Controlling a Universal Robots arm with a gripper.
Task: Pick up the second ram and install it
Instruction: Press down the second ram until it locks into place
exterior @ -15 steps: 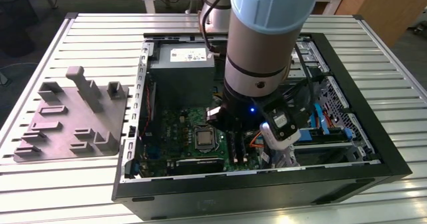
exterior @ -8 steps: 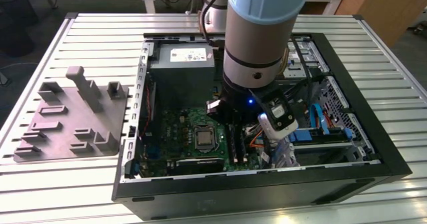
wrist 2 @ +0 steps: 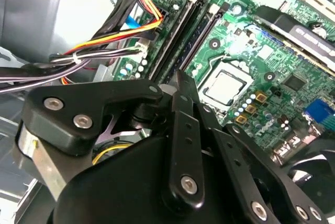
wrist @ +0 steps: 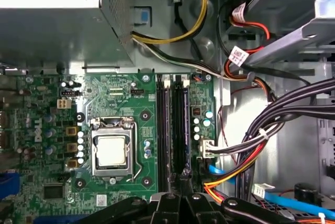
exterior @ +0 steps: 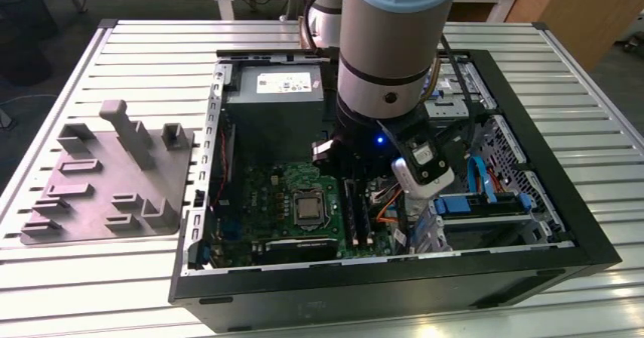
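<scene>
Four long black slots run side by side on the green motherboard [wrist: 123,90]. The second ram [wrist: 181,130] is a thin dark stick standing in the slot farthest from the CPU socket [wrist: 111,150]; it is also visible in the second wrist view [wrist 2: 203,31]. Another stick [wrist: 163,130] fills a slot nearer the socket. My gripper [wrist: 180,185] hangs over the second ram, its black fingers [wrist 2: 183,109] drawn together. I cannot tell whether the tips touch the stick. In the exterior view the arm [exterior: 387,66] reaches down into the open computer case [exterior: 403,266].
Bundled black, orange and red cables [wrist: 272,130] run close beside the slots. The grey power supply [exterior: 274,104] fills the far end of the case. A grey fixture tray [exterior: 101,187] with upright blocks lies outside the case on the exterior view's left, on a slatted metal table [exterior: 604,202].
</scene>
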